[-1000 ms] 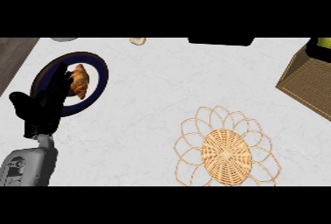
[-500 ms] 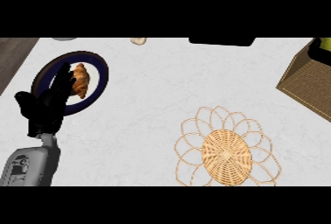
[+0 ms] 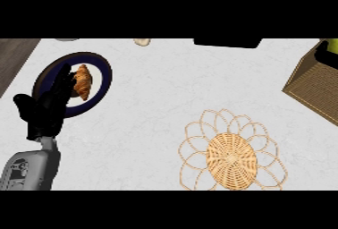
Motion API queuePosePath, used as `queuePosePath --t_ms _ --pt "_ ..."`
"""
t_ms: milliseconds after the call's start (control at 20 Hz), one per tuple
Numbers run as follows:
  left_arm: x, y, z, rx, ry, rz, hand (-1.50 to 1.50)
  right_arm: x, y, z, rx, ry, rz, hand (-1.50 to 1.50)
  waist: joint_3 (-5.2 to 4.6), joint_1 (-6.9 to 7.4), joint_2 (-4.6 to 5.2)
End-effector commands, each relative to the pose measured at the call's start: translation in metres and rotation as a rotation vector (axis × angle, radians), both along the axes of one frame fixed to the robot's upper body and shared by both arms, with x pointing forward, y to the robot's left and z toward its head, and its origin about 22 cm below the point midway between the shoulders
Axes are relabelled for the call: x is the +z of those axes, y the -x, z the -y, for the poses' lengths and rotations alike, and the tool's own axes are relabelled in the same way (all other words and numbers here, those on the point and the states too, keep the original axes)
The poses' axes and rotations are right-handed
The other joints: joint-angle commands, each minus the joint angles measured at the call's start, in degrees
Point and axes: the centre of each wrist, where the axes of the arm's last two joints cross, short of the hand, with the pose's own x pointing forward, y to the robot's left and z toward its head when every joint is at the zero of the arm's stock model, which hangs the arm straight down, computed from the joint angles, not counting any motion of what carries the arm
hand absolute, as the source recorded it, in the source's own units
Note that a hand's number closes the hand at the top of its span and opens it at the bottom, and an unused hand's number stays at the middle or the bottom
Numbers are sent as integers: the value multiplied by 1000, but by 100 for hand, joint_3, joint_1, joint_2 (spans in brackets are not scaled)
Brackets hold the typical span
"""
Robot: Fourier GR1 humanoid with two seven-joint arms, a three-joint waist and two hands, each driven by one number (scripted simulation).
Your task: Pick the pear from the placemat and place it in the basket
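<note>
The woven placemat (image 3: 231,154) lies at the lower right of the white counter with nothing on it. A brown wicker basket (image 3: 309,85) stands at the right edge. A yellow-green shape (image 3: 329,45), possibly the pear, shows inside it at the top right corner, mostly cut off by the view. My left hand (image 3: 45,109) is at the far left, open, its straight fingers (image 3: 63,82) pointing up and lying over the left part of a plate. It holds nothing. My right hand is out of view.
A dark-rimmed plate (image 3: 100,85) with a croissant (image 3: 83,82) sits at the upper left under my left hand's fingers. A small beige object (image 3: 142,41) and a black object (image 3: 228,42) lie along the far edge. A dark wooden strip (image 3: 12,53) borders the left.
My left hand has barely moved, its fingers still reaching over the plate beside the croissant. Nothing else has moved.
</note>
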Motion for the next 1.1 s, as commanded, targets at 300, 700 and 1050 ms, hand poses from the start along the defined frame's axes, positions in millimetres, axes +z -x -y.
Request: queuePosePath --t_ms 300,700,1050 --pt "-8 0 -12 -23 6 2 0 -40 13 1 -141 -46 -187 150 124 11 138" --pt "-4 11 4 -3 15 -4 0 -30 16 12 -135 -252 52 -150 141 -52 61" --pt "12 5 -9 30 6 5 0 4 16 28 -162 -493 272 -150 135 -131 37"
